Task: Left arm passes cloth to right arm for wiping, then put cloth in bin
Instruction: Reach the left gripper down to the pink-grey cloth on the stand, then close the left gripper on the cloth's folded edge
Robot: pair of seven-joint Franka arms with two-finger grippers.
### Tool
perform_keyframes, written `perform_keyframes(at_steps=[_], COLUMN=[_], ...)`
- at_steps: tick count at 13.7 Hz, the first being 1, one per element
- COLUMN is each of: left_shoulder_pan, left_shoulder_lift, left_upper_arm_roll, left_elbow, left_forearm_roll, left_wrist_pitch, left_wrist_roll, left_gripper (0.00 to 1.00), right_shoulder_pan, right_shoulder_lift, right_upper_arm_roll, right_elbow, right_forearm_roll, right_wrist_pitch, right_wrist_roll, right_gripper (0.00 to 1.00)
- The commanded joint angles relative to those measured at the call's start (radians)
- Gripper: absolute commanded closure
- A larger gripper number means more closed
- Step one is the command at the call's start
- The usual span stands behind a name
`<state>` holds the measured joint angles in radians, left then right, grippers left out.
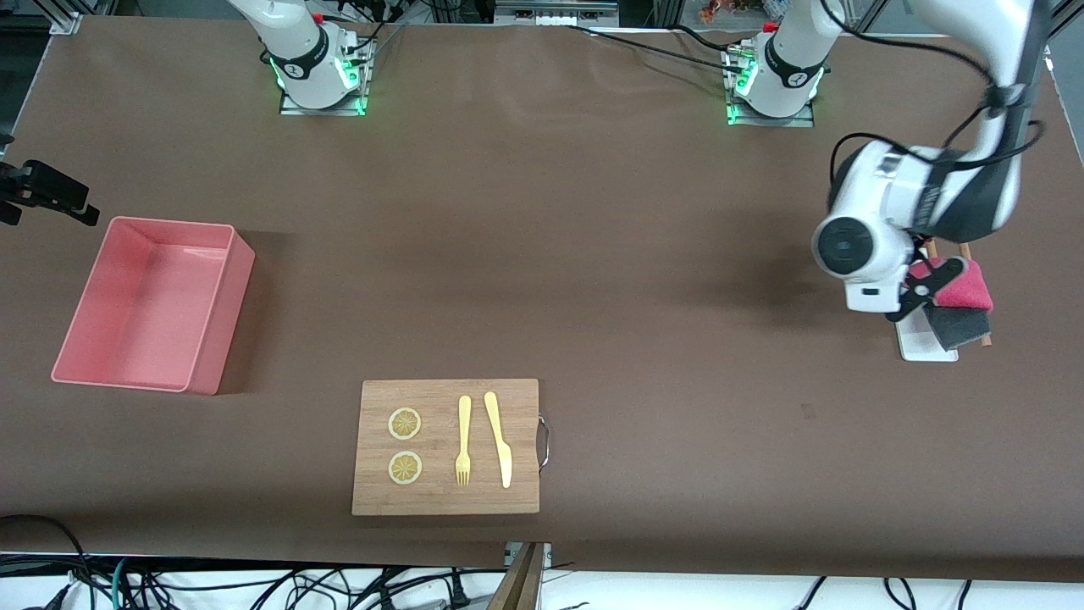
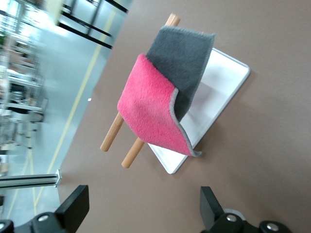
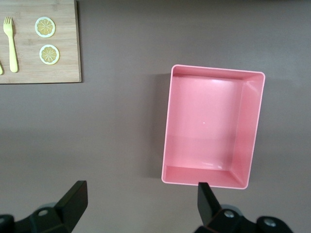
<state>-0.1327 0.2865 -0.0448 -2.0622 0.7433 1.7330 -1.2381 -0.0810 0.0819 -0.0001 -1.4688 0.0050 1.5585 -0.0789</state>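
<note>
The cloth (image 1: 963, 293), magenta-red on one face and dark grey on the other, hangs folded over two wooden rods above a flat white tray (image 1: 926, 346) at the left arm's end of the table. My left gripper (image 1: 925, 288) is right beside it, open and empty. In the left wrist view the cloth (image 2: 151, 116) is ahead of the open left gripper (image 2: 141, 208), apart from both fingers. The pink bin (image 1: 222, 322) stands empty at the right arm's end. My right gripper (image 3: 138, 205) hovers high beside the bin (image 3: 250, 131), open and empty.
A wooden cutting board (image 1: 445, 501) lies near the front edge with a yellow fork (image 1: 463, 440), a yellow knife (image 1: 500, 437) and two lemon slices (image 1: 405, 424). It also shows in the right wrist view (image 3: 63, 58). The rods (image 2: 114, 133) jut past the tray (image 2: 223, 82).
</note>
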Motion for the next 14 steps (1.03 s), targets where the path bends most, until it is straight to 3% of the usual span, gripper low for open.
perform_keyframes(at_steps=[1,3,7,14], left_shoulder_pan=[-0.01,-0.01,0.019,0.045], left_shoulder_lift=[0.054,0.097,0.226,0.275], left_upper_arm_roll=[0.006,0.008,0.01,0.01], left_elbow=[-0.032,-0.035,-0.024,-0.012], left_forearm_roll=[0.085,0.126,0.355,0.396], left_wrist_pitch=[0.013,0.011,0.013,0.017], left_wrist_roll=[-0.174,-0.275,-0.502,-0.659], left_gripper=[0.0,0.0,0.0,0.0], right_shoulder_pan=[0.0,-0.002,-0.002,-0.002], right_shoulder_lift=[-0.007,-0.007,-0.007,-0.007], right_upper_arm_roll=[0.0,0.0,0.0,-0.001], right_elbow=[-0.002,-0.001,-0.002,-0.002], right_forearm_roll=[-0.007,-0.007,-0.007,-0.007], right_wrist_pitch=[-0.003,-0.003,-0.003,-0.001], right_wrist_roll=[-0.013,-0.013,-0.013,-0.013], right_gripper=[0.0,0.0,0.0,0.0])
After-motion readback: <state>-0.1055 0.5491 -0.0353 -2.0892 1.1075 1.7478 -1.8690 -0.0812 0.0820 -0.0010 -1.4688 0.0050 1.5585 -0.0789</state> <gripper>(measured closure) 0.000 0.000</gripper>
